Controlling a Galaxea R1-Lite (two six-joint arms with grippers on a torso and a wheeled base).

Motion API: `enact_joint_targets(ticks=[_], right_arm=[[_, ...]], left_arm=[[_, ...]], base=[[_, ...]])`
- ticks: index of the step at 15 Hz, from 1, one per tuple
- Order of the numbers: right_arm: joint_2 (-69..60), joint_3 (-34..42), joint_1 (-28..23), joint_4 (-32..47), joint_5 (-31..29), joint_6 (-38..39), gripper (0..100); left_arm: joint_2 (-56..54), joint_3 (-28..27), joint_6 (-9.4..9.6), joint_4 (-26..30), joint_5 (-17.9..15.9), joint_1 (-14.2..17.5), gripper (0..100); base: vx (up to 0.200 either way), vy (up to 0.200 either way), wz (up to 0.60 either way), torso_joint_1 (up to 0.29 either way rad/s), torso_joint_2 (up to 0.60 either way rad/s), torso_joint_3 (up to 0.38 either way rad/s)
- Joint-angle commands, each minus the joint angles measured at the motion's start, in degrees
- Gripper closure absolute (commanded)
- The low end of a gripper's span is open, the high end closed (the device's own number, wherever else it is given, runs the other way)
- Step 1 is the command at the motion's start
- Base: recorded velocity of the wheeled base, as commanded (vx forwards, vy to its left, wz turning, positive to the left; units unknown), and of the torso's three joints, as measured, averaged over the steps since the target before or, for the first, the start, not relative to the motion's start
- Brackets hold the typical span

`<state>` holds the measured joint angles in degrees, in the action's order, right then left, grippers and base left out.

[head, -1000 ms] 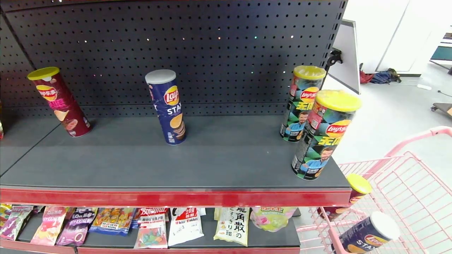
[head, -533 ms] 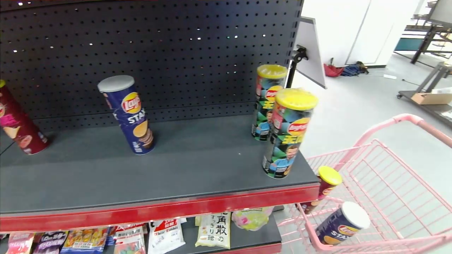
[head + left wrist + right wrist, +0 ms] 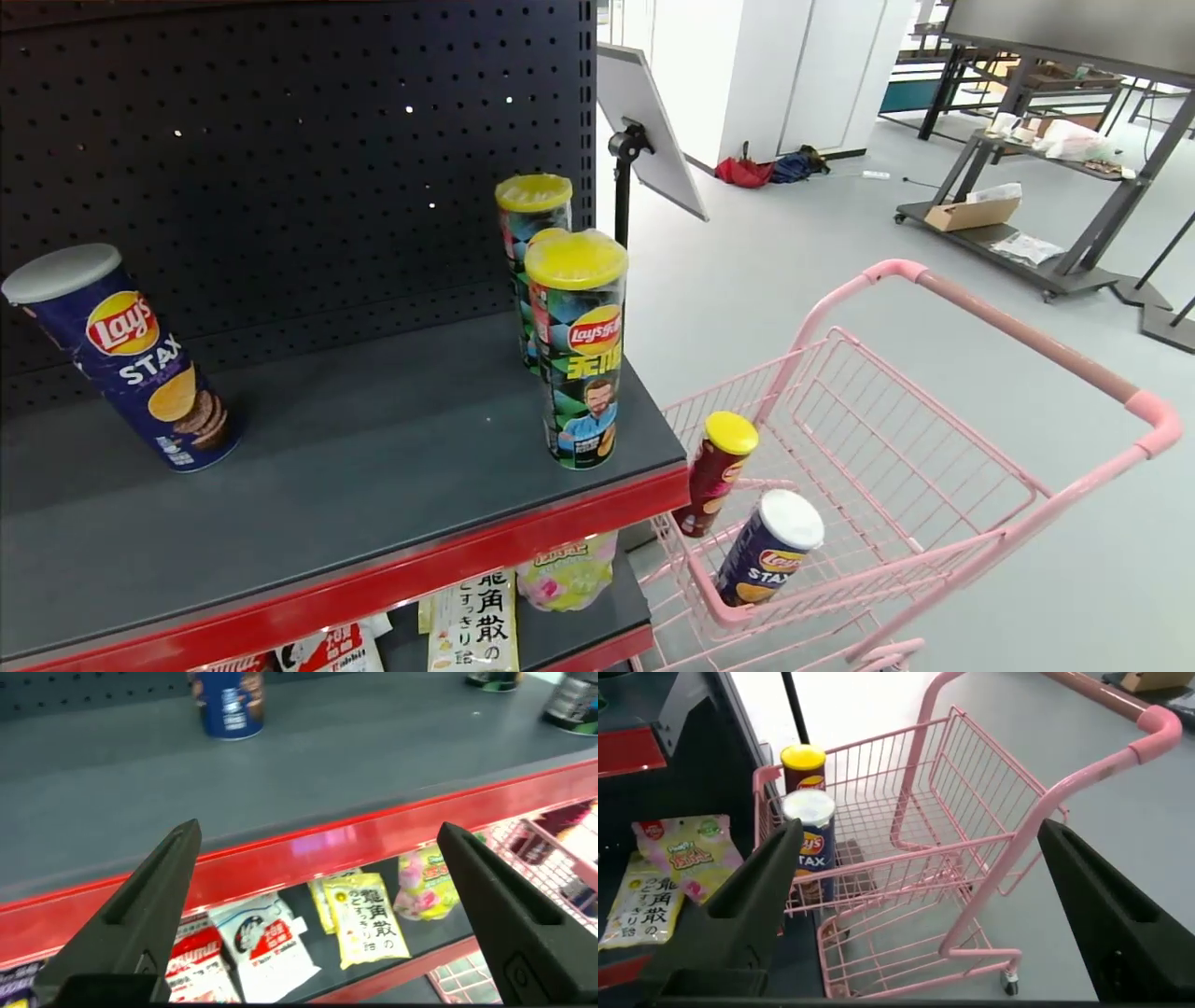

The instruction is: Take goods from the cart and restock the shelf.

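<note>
The left hand (image 3: 322, 924) is spread wide and holds nothing. Its two dark, wedge-shaped fingers (image 3: 154, 915) touch nothing and frame the glossy red front edge of the shelf (image 3: 374, 775). The right hand (image 3: 924, 915) is just as wide and empty, and faces down on the pink cart (image 3: 990, 793).

The goods to restock are in that cart, at the end nearest the shelf. A red can (image 3: 714, 471) with a yellow lid sits there, with a white-lidded can (image 3: 767, 551) in dark blue just beside it, both tilted with lids up. In the right wrist view the cart's rim wire crosses in front of the white-lidded can.

On the shelf's flat grey board a blue can (image 3: 121, 359) with a grey lid stands at the left, well apart from two green-patterned cans with yellow lids at the right end. The front can (image 3: 579, 355) is near the corner, and the back can (image 3: 530, 201) is just behind it, close to the pegboard (image 3: 280, 140).

Snack bags (image 3: 476, 621) lie on the lower shelf. A sign board (image 3: 649, 131) on a black pole stands past the shelf's end.

The cart is thin wire mesh with a rounded tube handle. The cans are tall smooth cylinders. The pegboard is dark sheet dotted with small holes.
</note>
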<state>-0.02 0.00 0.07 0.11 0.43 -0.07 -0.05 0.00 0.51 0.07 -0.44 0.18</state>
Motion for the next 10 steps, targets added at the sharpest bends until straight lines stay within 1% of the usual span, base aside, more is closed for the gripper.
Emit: enact_joint_targets(ticks=[1,5,10], right_arm=[[0.0,0.0,0.0,0.0,0.0,0.0,0],[0.0,0.0,0.0,0.0,0.0,0.0,0],[0.0,0.0,0.0,0.0,0.0,0.0,0]], left_arm=[[0.0,0.0,0.02,0.0,0.0,0.0,0],[0.0,0.0,0.02,-0.1,0.0,0.0,0],[0.0,0.0,0.02,0.0,0.1,0.0,0]], base=[[0.0,0.0,0.0,0.0,0.0,0.0],[0.0,0.0,0.0,0.0,0.0,0.0],[0.0,0.0,0.0,-0.131,0.34,0.2]])
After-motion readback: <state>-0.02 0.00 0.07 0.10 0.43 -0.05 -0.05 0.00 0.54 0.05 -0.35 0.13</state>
